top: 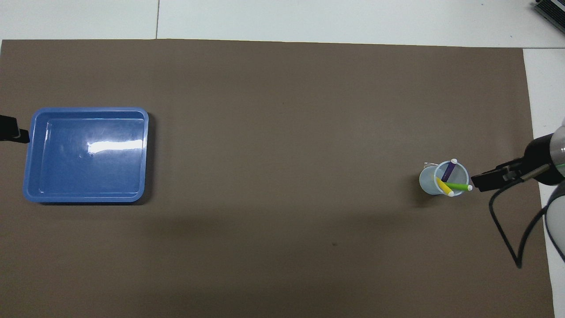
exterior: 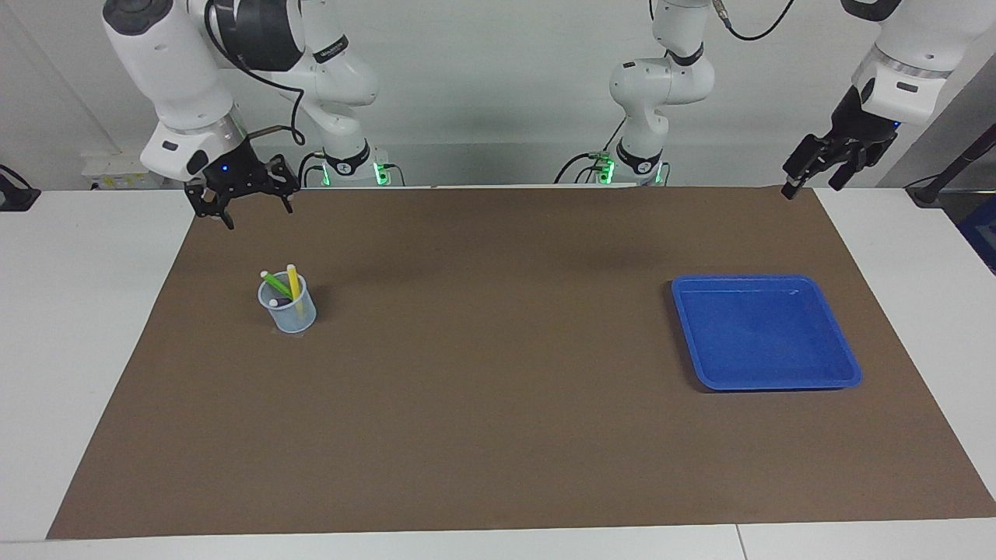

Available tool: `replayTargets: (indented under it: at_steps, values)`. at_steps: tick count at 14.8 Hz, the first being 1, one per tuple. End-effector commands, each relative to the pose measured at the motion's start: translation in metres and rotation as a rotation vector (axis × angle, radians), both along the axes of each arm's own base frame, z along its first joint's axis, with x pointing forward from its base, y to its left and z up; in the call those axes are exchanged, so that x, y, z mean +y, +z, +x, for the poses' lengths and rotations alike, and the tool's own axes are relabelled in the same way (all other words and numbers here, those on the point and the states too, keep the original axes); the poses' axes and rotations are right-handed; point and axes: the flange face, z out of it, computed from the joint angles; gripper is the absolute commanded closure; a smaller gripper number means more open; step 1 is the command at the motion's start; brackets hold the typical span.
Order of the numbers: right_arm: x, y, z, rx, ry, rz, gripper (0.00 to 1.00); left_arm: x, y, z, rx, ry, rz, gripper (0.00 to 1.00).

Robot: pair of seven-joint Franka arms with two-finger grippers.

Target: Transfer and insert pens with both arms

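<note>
No text, label, brand, number or sign can be read here. A black band on a small white arm (exterior: pixel 331 53) carries pale lettering, but it cannot be made out.

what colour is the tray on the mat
The tray is bright blue, and nothing lies in it; the overhead view shows it best.
</note>
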Motion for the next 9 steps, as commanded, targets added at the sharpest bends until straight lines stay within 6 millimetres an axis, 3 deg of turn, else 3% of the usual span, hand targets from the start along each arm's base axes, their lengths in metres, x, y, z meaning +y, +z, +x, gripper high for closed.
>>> replayTargets:
  at_steps: [1, 4, 6, 9]
  values:
    - [0.005, 0.016, -0.002, 0.022, -0.024, 0.03, 0.0, -0.02, 0.0, 0.005, -0.002, -0.044, 0.022, 0.0]
    - [0.007, 0.014, -0.002, 0.024, -0.09, 0.033, 0.0, -0.029, -0.011, 0.004, 0.015, -0.055, 0.021, 0.0]
    - [0.023, 0.012, 0.002, 0.011, -0.101, 0.041, 0.0, -0.039, -0.021, 0.006, 0.012, -0.069, 0.022, 0.0]
    - [0.011, 0.016, 0.013, -0.022, -0.155, 0.066, 0.0, -0.047, -0.02, 0.006, 0.009, -0.085, 0.027, 0.0]
